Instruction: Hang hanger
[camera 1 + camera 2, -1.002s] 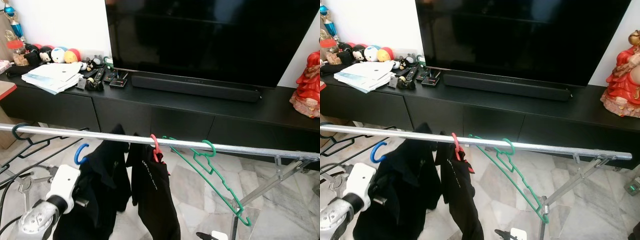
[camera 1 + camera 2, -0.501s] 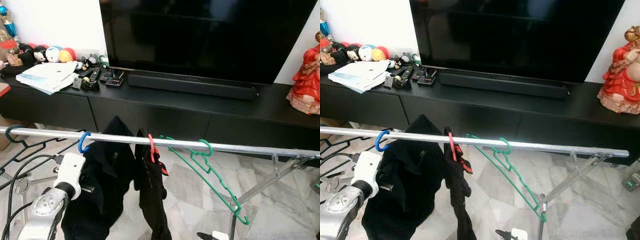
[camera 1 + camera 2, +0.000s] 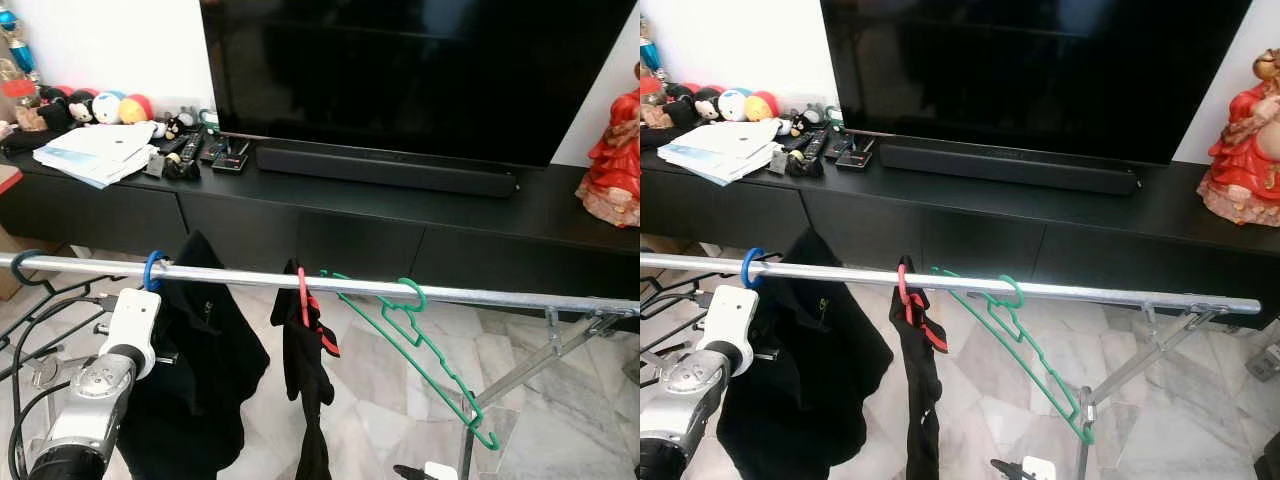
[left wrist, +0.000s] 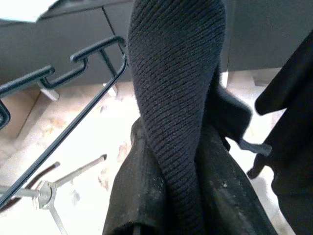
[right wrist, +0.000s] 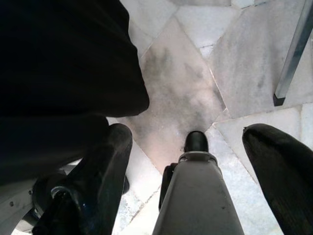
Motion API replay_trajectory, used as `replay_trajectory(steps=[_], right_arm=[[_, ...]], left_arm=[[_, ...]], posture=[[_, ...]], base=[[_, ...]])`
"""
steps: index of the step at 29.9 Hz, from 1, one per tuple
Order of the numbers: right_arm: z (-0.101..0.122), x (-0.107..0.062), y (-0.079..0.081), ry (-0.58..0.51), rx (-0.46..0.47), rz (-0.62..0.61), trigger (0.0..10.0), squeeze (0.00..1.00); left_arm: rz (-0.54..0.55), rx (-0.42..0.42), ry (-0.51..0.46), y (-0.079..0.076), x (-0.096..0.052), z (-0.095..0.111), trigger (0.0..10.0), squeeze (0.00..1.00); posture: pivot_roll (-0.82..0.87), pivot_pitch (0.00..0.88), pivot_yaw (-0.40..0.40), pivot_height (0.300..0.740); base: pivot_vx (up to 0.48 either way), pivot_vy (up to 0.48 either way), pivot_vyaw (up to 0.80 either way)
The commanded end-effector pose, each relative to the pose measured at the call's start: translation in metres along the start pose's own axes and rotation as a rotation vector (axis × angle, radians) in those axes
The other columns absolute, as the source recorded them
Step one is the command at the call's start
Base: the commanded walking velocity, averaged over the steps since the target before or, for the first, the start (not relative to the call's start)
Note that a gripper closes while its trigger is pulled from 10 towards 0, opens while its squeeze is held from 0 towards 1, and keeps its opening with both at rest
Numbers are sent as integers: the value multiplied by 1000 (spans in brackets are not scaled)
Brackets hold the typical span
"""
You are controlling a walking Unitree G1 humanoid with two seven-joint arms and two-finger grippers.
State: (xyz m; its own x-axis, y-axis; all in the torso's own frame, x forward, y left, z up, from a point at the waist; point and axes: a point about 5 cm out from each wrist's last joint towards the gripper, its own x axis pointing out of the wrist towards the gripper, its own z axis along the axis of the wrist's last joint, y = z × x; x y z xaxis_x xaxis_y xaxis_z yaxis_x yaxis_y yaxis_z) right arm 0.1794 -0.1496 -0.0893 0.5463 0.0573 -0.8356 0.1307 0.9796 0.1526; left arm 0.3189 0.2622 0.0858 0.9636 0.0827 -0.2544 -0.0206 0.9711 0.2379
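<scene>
While the blue plastic hanger hook [image 3: 152, 271] is sitting over the long silver metal rail [image 3: 470, 296], the black garment [image 3: 205, 370] is hanging under it at the rail's left part. Left gripper [image 4: 171, 196] is being seen in wrist view w/ both black fingers [image 4: 132, 196] pinched on dark knit fabric of that garment. Left silver arm w/ white wrist block [image 3: 135, 318] is being held up just below the rail, beside the blue hook. Red hanger [image 3: 303, 296] w/ narrow black cloth is hanging mid-rail; empty green plastic hanger [image 3: 440, 365] is hooked just right of it, tilted. Right gripper [image 5: 195, 142] is being held low over marble floor tiles [image 5: 195, 83], fingers spread apart, nothing between them.
</scene>
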Motion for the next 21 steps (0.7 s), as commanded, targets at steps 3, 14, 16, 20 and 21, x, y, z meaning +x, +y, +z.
replay_trajectory(steps=[3, 14, 16, 20, 21], right_arm=[[-4, 0, 0, 12, 3, -2, 10000, 0], [-4, -1, -1, 8, 0, -13, 10000, 0], [-4, -1, -1, 9, -1, -12, 10000, 0], [-5, -1, -1, 14, -8, -8, 10000, 0], [-5, -1, -1, 14, -9, -7, 10000, 0]], left_arm=[[-29, 58, 47, -1, 5, -1, 10000, 0], [-113, 96, 138, -32, 1, -31, 10000, 0], [-108, 91, 121, -32, 0, -31, 10000, 0], [-74, 39, 28, -30, -6, -24, 10000, 1000], [-67, 31, 4, -30, -8, -21, 10000, 1000]], posture=[[51, 89, 5, 740], [44, 84, -1, 740], [46, 84, -2, 740], [52, 74, -2, 740], [51, 72, -2, 740]], base=[[0, 0, 0], [0, 0, 0], [0, 0, 0], [0, 0, 0], [0, 0, 0]])
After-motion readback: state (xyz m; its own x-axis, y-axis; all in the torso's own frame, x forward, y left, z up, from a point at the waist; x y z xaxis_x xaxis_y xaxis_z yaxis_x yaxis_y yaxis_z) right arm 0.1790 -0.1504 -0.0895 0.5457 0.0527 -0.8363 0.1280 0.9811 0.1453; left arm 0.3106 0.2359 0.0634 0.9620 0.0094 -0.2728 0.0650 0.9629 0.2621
